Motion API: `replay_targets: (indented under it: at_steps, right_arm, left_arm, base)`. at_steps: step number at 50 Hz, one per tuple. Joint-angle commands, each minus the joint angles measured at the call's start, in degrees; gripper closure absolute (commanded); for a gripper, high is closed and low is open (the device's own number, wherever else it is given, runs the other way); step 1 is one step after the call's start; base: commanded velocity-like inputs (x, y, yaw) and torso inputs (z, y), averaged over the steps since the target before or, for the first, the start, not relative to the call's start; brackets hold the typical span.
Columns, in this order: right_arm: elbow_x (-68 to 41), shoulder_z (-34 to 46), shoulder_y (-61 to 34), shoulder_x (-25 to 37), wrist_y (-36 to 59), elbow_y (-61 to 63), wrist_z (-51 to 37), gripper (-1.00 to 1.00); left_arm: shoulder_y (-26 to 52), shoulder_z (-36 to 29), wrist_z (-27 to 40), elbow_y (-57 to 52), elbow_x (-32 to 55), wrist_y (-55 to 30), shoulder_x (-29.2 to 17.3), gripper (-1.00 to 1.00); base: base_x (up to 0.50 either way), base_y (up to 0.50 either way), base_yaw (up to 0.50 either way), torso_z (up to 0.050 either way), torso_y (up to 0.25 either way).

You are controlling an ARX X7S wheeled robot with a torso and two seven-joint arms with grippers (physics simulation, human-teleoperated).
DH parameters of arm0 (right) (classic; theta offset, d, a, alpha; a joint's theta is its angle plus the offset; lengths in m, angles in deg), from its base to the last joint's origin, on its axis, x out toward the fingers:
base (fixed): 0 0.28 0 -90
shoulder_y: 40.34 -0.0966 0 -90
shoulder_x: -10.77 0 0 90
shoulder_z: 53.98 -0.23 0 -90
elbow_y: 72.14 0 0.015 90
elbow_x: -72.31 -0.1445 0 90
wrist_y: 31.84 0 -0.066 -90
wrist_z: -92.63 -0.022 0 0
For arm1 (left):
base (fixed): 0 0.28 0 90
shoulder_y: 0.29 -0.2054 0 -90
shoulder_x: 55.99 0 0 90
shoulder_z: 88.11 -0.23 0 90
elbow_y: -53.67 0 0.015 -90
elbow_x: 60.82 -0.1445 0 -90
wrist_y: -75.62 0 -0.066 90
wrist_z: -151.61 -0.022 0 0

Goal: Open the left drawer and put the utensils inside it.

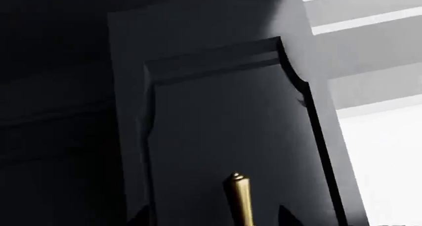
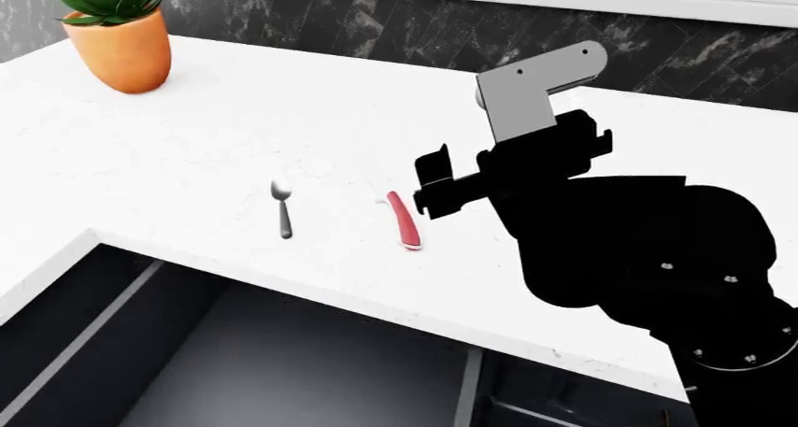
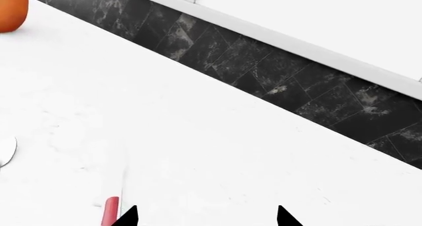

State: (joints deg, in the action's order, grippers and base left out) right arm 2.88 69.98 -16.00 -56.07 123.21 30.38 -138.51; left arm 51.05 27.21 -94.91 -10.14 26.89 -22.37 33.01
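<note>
Drawer open below a white worktop; both utensils lie on top near its front edge.

White worktop (image 2: pixel 249 119), dark marbled tile backsplash (image 2: pixel 374 25), potted plant (image 2: pixel 119 35) at far left corner. Left drawer (image 2: pixel 287 362) stands pulled out, dark grey inside. Spoon (image 2: pixel 283 206) and knife (image 2: pixel 403 220) lie apart, long axes front-to-back, spoon bowl rearward. Right gripper (image 2: pixel 433 189) hovers just beside the knife, fingers spread, holding nothing. Left gripper (image 1: pixel 214 217) faces a black panel with brass handle (image 1: pixel 240 199), tips spread either side.

A white countertop (image 2: pixel 224 128) meets a dark marbled tile backsplash (image 2: pixel 374 30), brightly lit.
</note>
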Motion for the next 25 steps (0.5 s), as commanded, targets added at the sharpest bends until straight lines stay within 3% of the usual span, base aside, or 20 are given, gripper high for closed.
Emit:
replay_targets:
  at_steps: [1,8,10,11,12,13,14,15,16,17,18,19,20,23,25]
  right_arm:
    - [0.35,0.27,0.09,0.22,-0.49,-0.45,0.22,-1.00]
    - [-0.02,0.16,0.00,0.12,-0.49,-0.83,0.05,-1.00]
    - [-0.27,0.06,-0.14,0.02,-0.36,-1.26,-0.07,-1.00]
    - [-0.98,-0.25,-0.54,-0.16,0.24,-1.70,-0.71,-1.00]
    - [-1.63,-0.54,-0.81,-0.27,0.67,-1.90,-1.12,-1.00]
    - [-1.59,-0.29,-1.34,-0.03,0.83,-1.07,-0.65,-1.00]
    - [-1.62,0.09,-2.19,0.10,1.48,-0.68,-0.54,-1.00]
    - [-1.20,1.32,-3.67,0.40,2.51,-0.43,0.81,-1.00]
    - [0.05,2.74,-4.46,0.87,2.44,0.40,2.71,-1.00]
    - [0.53,4.55,-6.07,1.00,3.74,0.01,4.84,-1.00]
    - [0.87,5.50,-7.09,1.08,3.65,-0.32,7.53,-1.00]
    - [0.73,4.89,-7.39,0.78,3.58,-1.08,6.79,-1.00]
    - [-5.06,3.37,-9.53,-0.42,7.23,-4.60,7.86,-1.00]
    - [-11.01,0.11,-13.69,-2.96,10.80,-10.61,3.49,-1.00]
    - [-14.39,-0.80,-14.92,-4.12,12.67,-13.34,1.06,-1.00]
  left_arm:
    - [-6.34,7.93,-3.32,1.02,12.12,1.93,0.99,-1.00]
    - [-6.34,9.99,-1.08,2.35,14.18,2.14,0.99,-1.00]
    - [-6.32,9.39,2.54,2.51,15.23,4.58,0.96,-1.00]
    - [-2.40,7.95,8.88,9.08,12.49,7.40,-1.55,-1.00]
    - [0.47,6.64,10.44,13.94,10.39,8.83,-3.34,-1.00]
    - [6.97,-0.33,12.76,22.53,2.21,9.57,-7.97,-1.00]
    - [15.57,-8.92,9.83,31.12,-6.39,9.94,-12.23,-1.00]
    - [21.27,-13.10,18.42,39.72,-14.98,18.53,-9.71,-1.00]
    - [20.91,-11.53,27.02,48.31,-23.57,27.13,-8.25,-1.00]
    - [20.17,-11.81,35.61,48.80,-32.17,35.72,-7.22,-1.00]
    - [20.21,-8.43,42.81,48.80,-40.76,39.70,-7.02,-1.00]
    - [20.79,-1.98,40.40,48.80,-49.36,36.47,-6.73,-1.00]
    - [21.01,1.96,43.34,48.80,-57.95,34.80,-6.46,-1.00]
    - [22.03,15.13,44.64,48.80,-71.95,30.18,-5.67,-1.00]
    - [22.28,20.22,44.29,48.80,-77.99,29.32,-5.34,-1.00]
  base:
    - [0.00,0.00,0.00,0.000,0.000]
    - [0.00,0.00,0.00,0.000,0.000]
    - [0.00,0.00,0.00,0.000,0.000]
    - [0.00,0.00,0.00,0.000,0.000]
    - [0.00,0.00,0.00,0.000,0.000]
    - [0.00,0.00,0.00,0.000,0.000]
    - [0.00,0.00,0.00,0.000,0.000]
    - [0.00,0.00,0.00,0.000,0.000]
    - [0.00,0.00,0.00,0.000,0.000]
    - [0.00,0.00,0.00,0.000,0.000]
    - [0.00,0.00,0.00,0.000,0.000]
    - [0.00,0.00,0.00,0.000,0.000]
    - [0.00,0.00,0.00,0.000,0.000]
    - [0.00,0.00,0.00,0.000,0.000]
    - [0.00,0.00,0.00,0.000,0.000]
